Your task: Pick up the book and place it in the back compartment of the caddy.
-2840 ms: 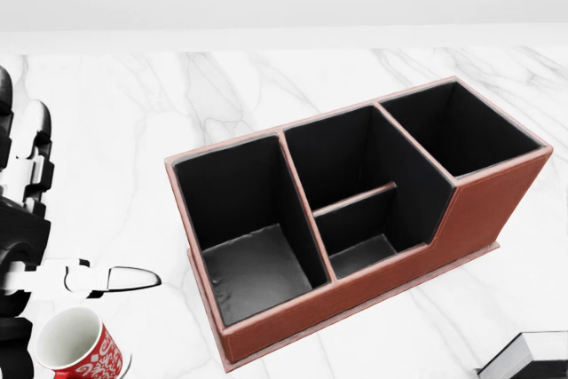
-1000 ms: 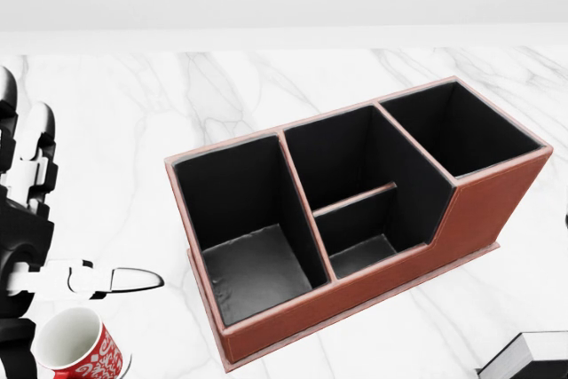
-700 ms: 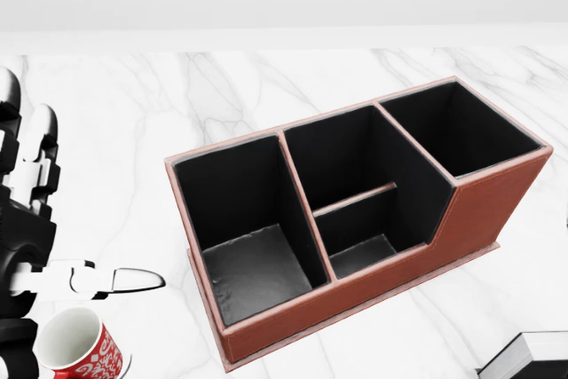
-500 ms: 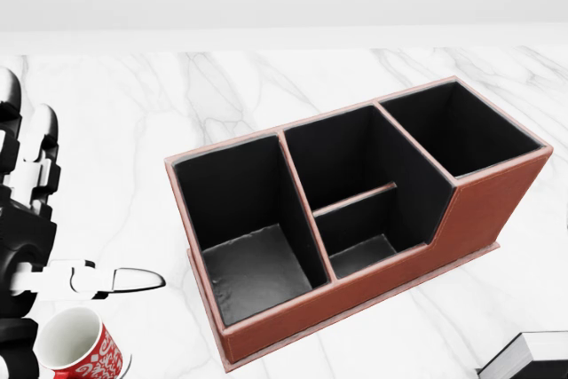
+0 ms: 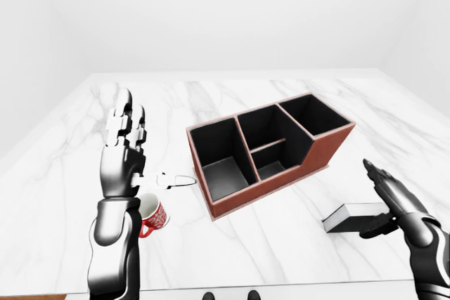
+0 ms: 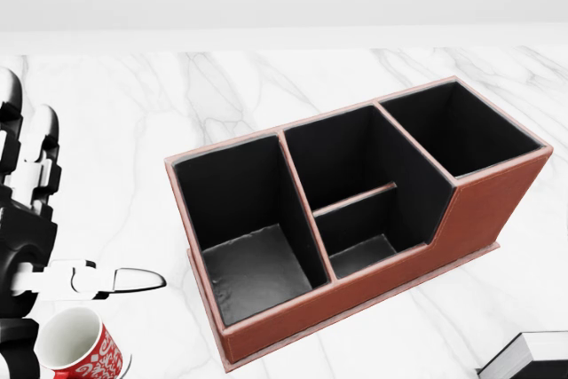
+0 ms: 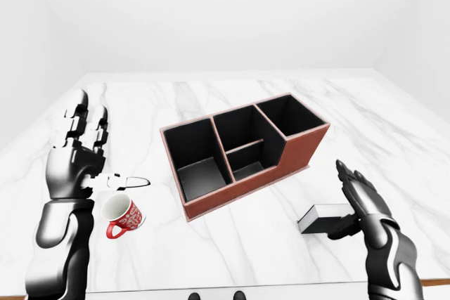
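The brown caddy [image 6: 484, 210] with black compartments stands at the middle of the white marble table [image 5: 232, 244], and all its compartments are empty. The book [image 7: 323, 219], dark-covered with white page edges, stands on its edge at the lower right of the caddy. Only its corner [image 6: 532, 352] shows in the head view. My right hand [image 7: 355, 205] is open, raised edge-on just right of the book, thumb low by the book's right end. Whether it touches is unclear. My left hand [image 5: 137, 152] is open, fingers upright and thumb pointing right, left of the caddy.
A red and white mug [image 5: 151, 214] lies on its side just below my left hand, left of the caddy's near corner. The table's near edge [image 7: 232, 291] runs along the bottom of both eye views. A white wall rises behind the table's top edge.
My left hand has drifted very slightly in the head view. A dark sliver at the right edge, seen about a second ago, is gone. The caddy, book and mug have not moved.
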